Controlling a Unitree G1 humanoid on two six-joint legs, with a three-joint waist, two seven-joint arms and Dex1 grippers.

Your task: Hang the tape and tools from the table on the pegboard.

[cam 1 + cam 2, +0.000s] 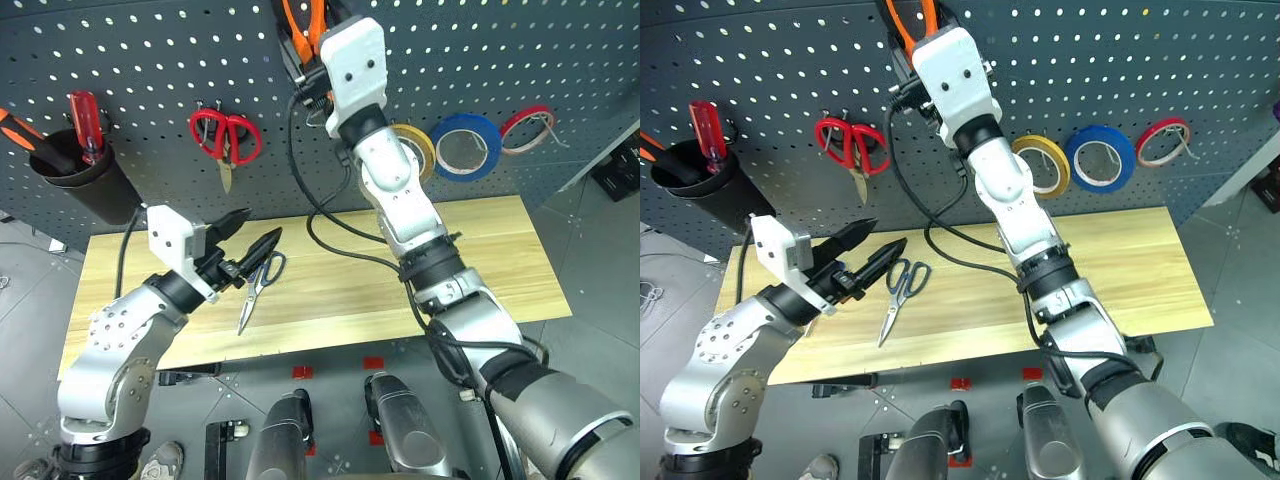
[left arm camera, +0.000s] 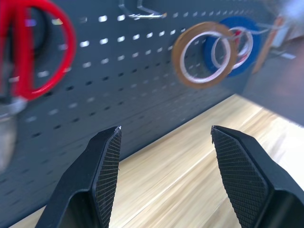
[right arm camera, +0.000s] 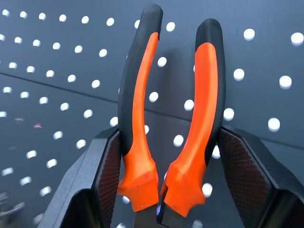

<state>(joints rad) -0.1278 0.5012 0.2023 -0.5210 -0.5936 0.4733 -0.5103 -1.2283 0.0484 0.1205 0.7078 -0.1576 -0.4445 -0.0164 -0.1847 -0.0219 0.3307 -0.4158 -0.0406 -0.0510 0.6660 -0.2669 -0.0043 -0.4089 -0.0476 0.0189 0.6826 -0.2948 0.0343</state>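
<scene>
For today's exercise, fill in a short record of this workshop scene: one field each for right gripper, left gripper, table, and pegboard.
right gripper: shut on the pliers, handles up, raised at the pegboard
left gripper: open, empty, over the table
table: dark-handled scissors lying flat
pegboard: red scissors, yellow tape, blue tape, red-rimmed tape, black cup

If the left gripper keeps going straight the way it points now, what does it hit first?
Most likely the pegboard. The open left gripper aims at bare panel just above the table, between the red scissors and the yellow-tan tape. Depth is unclear, but nothing nearer shows.
</scene>
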